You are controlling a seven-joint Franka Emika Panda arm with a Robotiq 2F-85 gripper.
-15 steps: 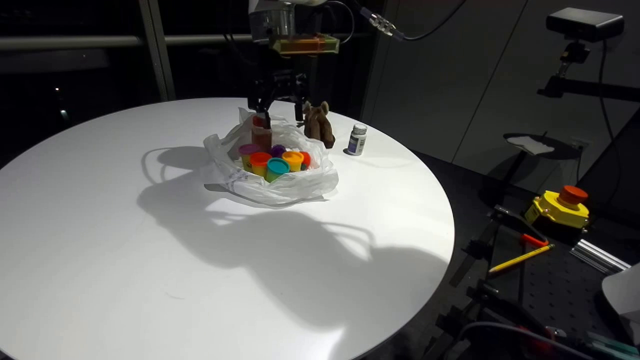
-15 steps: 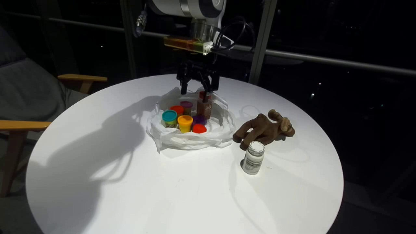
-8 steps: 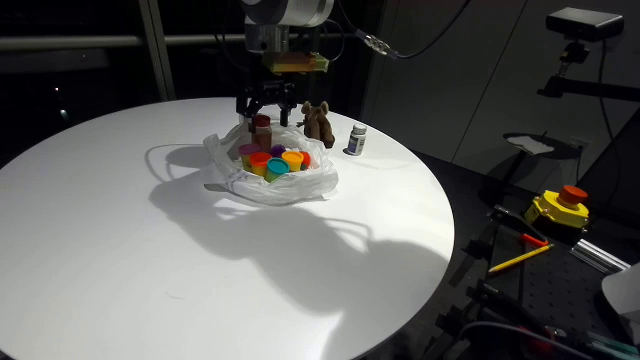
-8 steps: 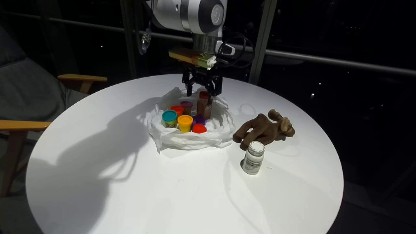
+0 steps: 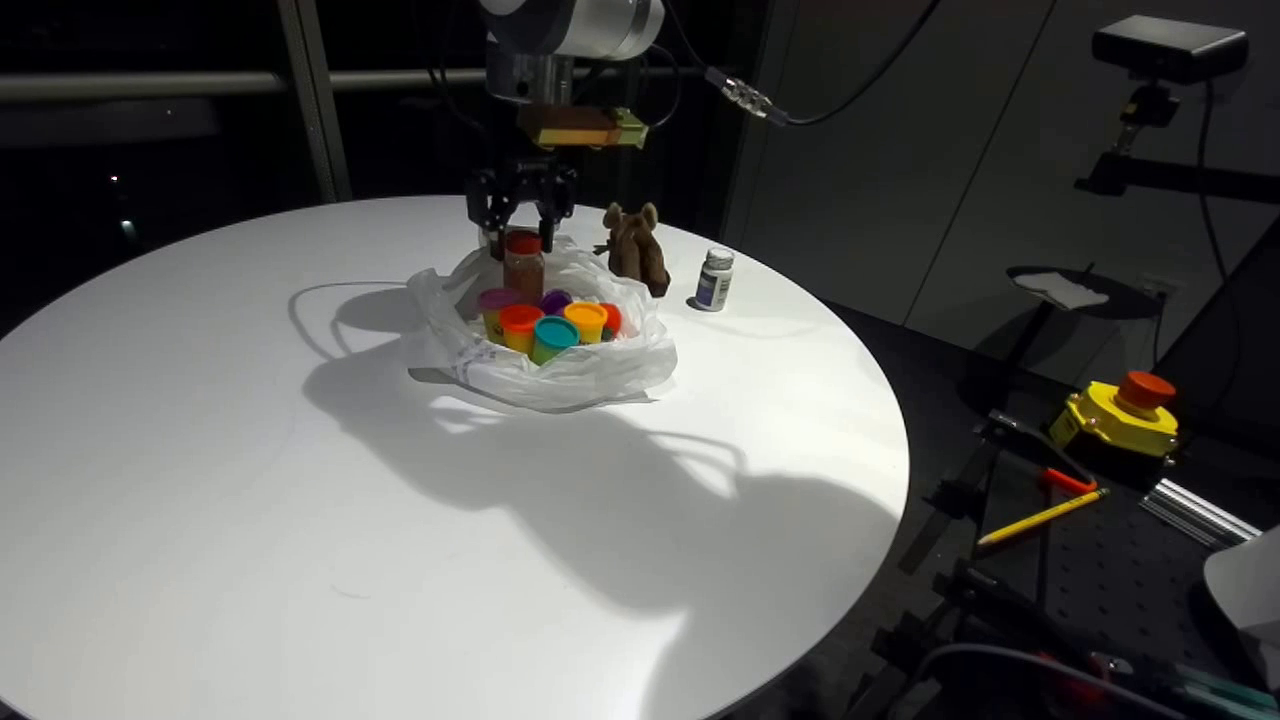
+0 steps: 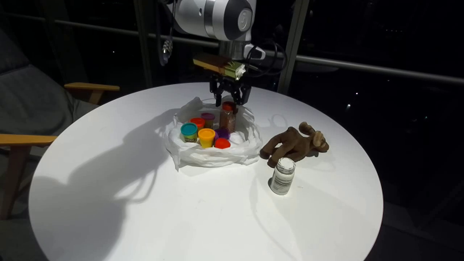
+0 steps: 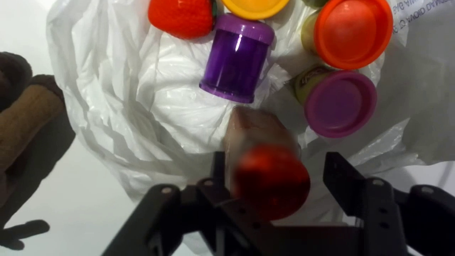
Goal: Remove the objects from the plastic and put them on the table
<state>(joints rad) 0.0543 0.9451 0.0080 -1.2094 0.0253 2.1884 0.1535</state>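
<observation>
Table [image 6: 217,217] bright, part-shadowed; wrist-view red cap [image 7: 275,183] blurred

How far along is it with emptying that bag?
Possibly done: the brown plush animal and white bottle are on the table outside the bag, though I can't tell if they came from it. In hand: the open end effector straddles the red-capped bottle, likely about to grip. Left: that bottle, four lidded tubs, a purple container and red strawberry, all inside.
</observation>
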